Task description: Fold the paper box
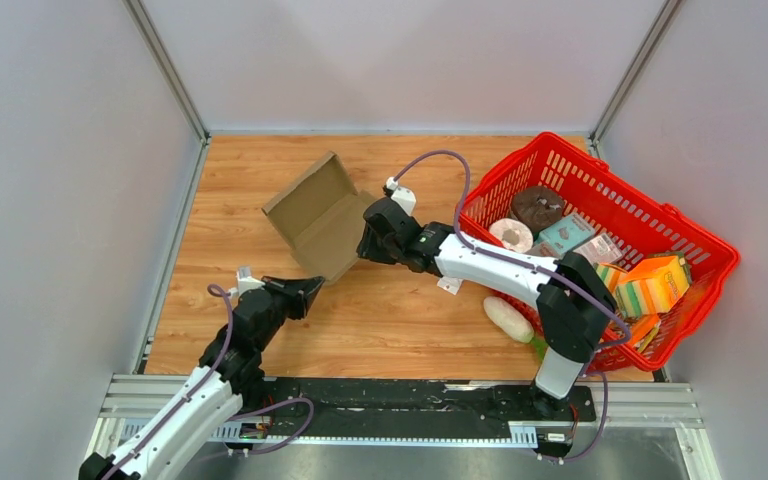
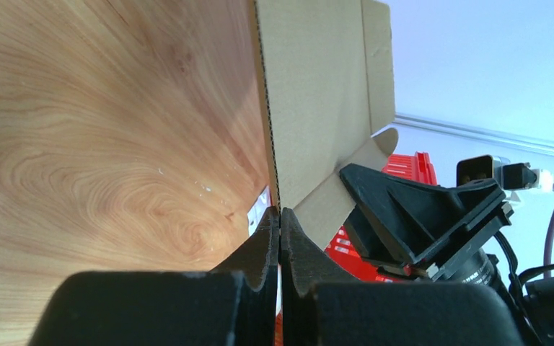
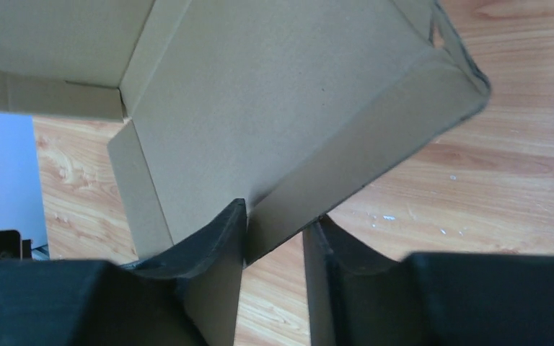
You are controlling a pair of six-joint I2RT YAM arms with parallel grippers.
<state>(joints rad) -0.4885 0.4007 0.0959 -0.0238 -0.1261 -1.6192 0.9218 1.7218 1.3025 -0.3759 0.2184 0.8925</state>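
Note:
The paper box is brown cardboard, half opened, with its lid flap raised at the back left of the table. My left gripper is shut on the box's near edge. In the left wrist view the cardboard edge runs down into the shut fingertips of the left gripper. My right gripper is at the box's right side. In the right wrist view the right gripper straddles a side wall of the box, with the left finger against the wall's inner face and a gap between the jaws.
A red plastic basket full of packets and sponges stands at the right, tilted toward the table edge. A white oblong item lies on the wood just in front of it. Grey walls close off the back and both sides.

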